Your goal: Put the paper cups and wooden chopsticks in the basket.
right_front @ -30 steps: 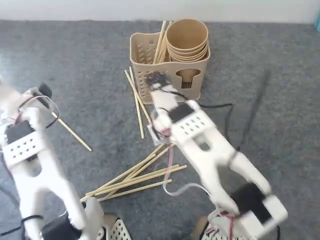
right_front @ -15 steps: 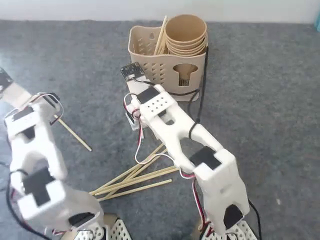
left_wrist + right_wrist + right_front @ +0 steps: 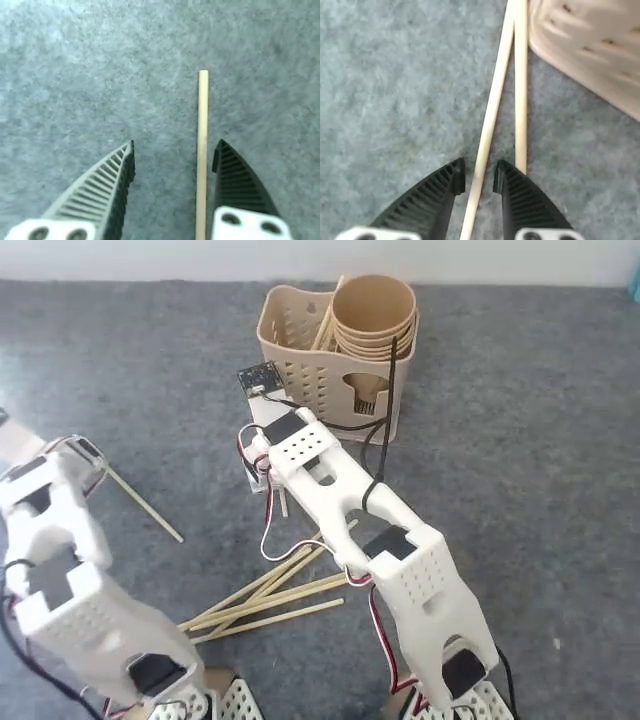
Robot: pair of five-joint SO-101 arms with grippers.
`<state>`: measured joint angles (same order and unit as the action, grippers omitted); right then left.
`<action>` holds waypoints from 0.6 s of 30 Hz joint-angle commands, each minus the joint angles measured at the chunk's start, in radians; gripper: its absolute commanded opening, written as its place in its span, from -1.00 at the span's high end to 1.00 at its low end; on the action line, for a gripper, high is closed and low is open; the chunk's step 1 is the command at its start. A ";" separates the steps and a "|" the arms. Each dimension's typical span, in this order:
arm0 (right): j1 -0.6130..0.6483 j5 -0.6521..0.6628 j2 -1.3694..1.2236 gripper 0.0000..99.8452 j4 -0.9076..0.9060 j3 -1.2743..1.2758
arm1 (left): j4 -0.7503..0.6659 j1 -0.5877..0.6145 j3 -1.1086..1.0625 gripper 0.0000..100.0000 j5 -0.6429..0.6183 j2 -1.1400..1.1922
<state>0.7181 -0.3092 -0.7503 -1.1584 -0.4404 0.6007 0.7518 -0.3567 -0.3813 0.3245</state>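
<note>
The right gripper (image 3: 479, 175) has its fingers nearly together around one wooden chopstick (image 3: 492, 110) on the grey carpet (image 3: 395, 75), but a second chopstick (image 3: 520, 90) lies right beside it, next to the basket (image 3: 590, 50), so the squeeze might catch both or let one slip out. The left gripper (image 3: 175, 150) is spread wide over a lone chopstick (image 3: 202, 130) that sits close to one finger, not in the middle, so it might roll away when the fingers close. The paper cups (image 3: 373, 310) are stacked in the basket already, and more chopsticks (image 3: 270, 598) lie loose on the carpet between the arms.
</note>
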 commanded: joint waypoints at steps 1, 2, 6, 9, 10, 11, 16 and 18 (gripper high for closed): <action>-0.010 -0.021 -0.005 0.78 0.007 -0.035 | -0.025 0.005 0.047 0.52 0.003 0.005; -0.005 -0.021 -0.013 0.78 0.005 -0.035 | -0.023 0.003 0.047 0.52 0.005 0.011; 0.019 -0.021 -0.027 0.98 -0.001 -0.035 | -0.025 -0.031 0.050 0.52 0.040 0.051; 0.035 -0.021 -0.025 0.97 -0.019 -0.037 | -0.017 -0.038 0.090 0.52 0.080 0.077; 0.036 -0.021 -0.025 0.99 -0.025 -0.037 | -0.005 -0.040 0.107 0.54 0.080 0.091; 0.044 -0.020 -0.024 0.99 -0.036 -0.037 | 0.003 -0.041 0.127 0.57 0.081 0.107; 0.096 -0.008 0.010 0.98 -0.110 -0.037 | 0.038 -0.058 0.265 0.92 0.083 0.250; 0.117 0.029 0.031 0.98 -0.157 -0.037 | 0.077 -0.058 0.335 0.98 0.083 0.316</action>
<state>0.7718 -0.3122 -0.7748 -1.2413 -0.4695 0.6360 0.6966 -0.1250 -0.3030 0.5547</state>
